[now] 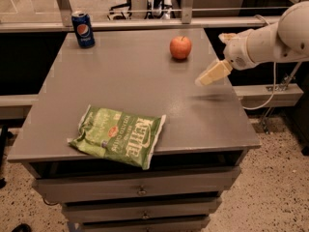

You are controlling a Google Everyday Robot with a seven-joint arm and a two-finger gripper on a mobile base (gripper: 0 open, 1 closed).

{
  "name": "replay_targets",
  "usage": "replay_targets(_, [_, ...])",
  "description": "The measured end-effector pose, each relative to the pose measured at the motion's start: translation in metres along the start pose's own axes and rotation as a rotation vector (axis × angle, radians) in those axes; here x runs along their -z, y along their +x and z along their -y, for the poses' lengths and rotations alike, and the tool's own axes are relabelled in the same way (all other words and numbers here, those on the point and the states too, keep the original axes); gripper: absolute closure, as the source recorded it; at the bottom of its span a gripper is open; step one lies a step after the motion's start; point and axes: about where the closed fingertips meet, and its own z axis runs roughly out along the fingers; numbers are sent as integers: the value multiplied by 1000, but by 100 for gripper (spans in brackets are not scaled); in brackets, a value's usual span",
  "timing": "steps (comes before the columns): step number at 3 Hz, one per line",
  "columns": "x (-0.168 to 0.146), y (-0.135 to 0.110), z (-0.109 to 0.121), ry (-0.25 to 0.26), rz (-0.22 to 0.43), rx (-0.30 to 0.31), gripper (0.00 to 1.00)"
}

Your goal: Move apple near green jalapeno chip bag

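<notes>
The red-orange apple point(180, 47) stands on the grey table top point(135, 76) near its far right edge. The light-green jalapeno chip bag point(119, 136) with white "Kettle" lettering lies flat near the front edge, left of centre, far from the apple. My gripper point(205, 79) hangs over the table's right side, on a white arm coming in from the right. It is a little to the right of and nearer than the apple, and holds nothing.
A blue Pepsi can point(83, 29) stands at the far left corner of the table. Drawers point(140, 191) sit below the table top. A metal rail point(145, 11) and posts run behind the table.
</notes>
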Motion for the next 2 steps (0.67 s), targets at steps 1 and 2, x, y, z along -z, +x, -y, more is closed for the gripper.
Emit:
replay_targets(1, [-38,-19,31,24,121,-73,0])
replay_targets(2, [-70,-30,64,58,216,-168,0])
